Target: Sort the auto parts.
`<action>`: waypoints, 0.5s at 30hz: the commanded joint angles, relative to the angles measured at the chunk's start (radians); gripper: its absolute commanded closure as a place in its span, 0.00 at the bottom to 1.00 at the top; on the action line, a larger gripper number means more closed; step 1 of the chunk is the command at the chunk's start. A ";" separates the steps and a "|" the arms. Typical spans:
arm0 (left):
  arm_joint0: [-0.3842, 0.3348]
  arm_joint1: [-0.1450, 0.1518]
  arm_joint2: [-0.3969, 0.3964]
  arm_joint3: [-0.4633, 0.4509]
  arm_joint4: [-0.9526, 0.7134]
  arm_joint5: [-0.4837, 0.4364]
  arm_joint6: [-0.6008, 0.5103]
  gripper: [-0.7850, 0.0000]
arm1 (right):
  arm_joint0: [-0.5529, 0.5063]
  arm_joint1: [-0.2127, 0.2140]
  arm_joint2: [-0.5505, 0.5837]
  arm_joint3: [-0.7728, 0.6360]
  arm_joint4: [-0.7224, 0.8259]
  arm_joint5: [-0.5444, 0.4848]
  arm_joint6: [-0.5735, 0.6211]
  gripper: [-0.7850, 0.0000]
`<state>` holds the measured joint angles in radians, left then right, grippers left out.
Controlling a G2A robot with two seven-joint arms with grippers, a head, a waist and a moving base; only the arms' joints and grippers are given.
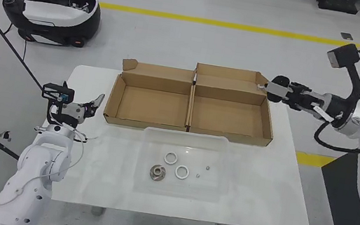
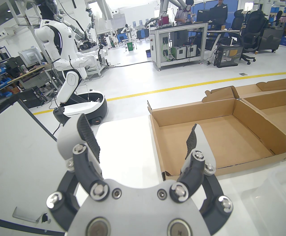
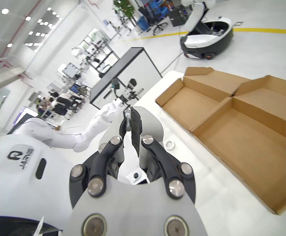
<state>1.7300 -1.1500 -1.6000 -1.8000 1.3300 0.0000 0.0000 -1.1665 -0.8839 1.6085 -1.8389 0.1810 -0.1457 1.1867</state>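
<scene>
Where the tray (image 1: 152, 144) sits nearest, a gear (image 1: 157, 172) and two rings (image 1: 182, 172) lie loose in it: small, stiff, likely light and slick, best pinched across the rim. The left gripper (image 2: 138, 121) gapes, empty, beside the left box (image 1: 149, 105). Farther off, the right gripper (image 3: 130, 111) clamps a pin (image 3: 127, 121) by the far corner of the right box (image 1: 229, 117).

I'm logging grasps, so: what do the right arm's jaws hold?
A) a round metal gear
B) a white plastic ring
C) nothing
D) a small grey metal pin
D: in the right wrist view the right gripper has its jaws shut on a small grey metal pin.
</scene>
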 commanded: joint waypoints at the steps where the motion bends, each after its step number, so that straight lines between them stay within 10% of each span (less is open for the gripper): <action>1: 0.000 0.000 0.000 0.000 0.000 0.000 0.000 0.00 | 0.024 0.006 -0.010 0.013 -0.112 0.003 0.025 1.00; 15: 0.000 0.000 0.000 0.000 0.000 0.000 0.000 0.00 | 0.392 -0.006 -0.354 0.257 -0.614 -0.093 0.111 1.00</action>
<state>1.7300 -1.1500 -1.6000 -1.8000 1.3300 0.0000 0.0000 -0.8099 -0.8851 1.2903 -1.6111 -0.4056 -0.2247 1.3001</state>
